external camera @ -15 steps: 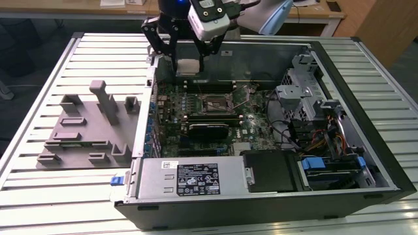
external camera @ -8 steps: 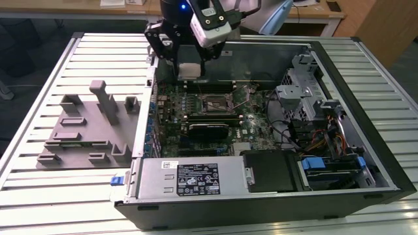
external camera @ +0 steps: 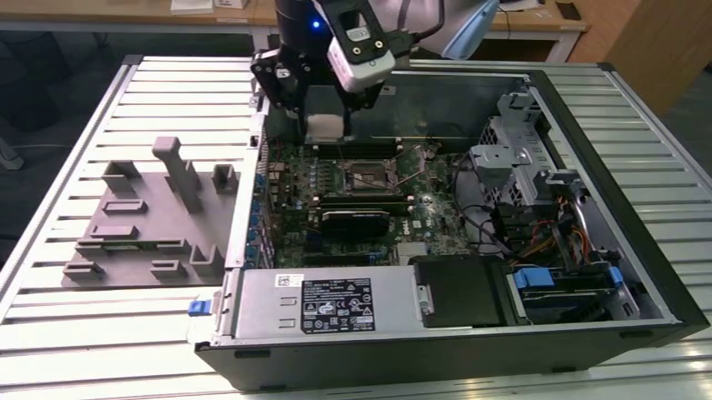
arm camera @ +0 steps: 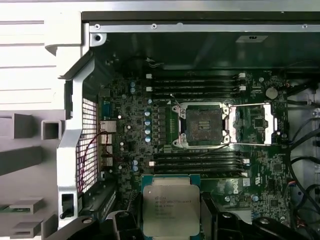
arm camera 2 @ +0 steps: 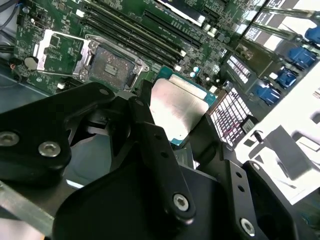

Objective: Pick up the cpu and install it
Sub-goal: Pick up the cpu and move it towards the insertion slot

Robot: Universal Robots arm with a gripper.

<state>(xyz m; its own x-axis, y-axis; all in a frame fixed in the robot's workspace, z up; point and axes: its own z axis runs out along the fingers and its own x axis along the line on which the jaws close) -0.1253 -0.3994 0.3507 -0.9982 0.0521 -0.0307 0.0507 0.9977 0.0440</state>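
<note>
My gripper is shut on the cpu, a flat square chip with a silvery top and green rim, also visible as cpu between the black fingers. In the exterior view the cpu hangs above the back left part of the motherboard. The open socket with its raised load plate lies on the motherboard, a short way off from the held chip. In the exterior view the socket sits below and to the right of the gripper.
The open computer case lies on a slatted metal table. Memory slots flank the socket. A grey fixture tray stands at the exterior view's left. Drive cages and cables fill the case's right side.
</note>
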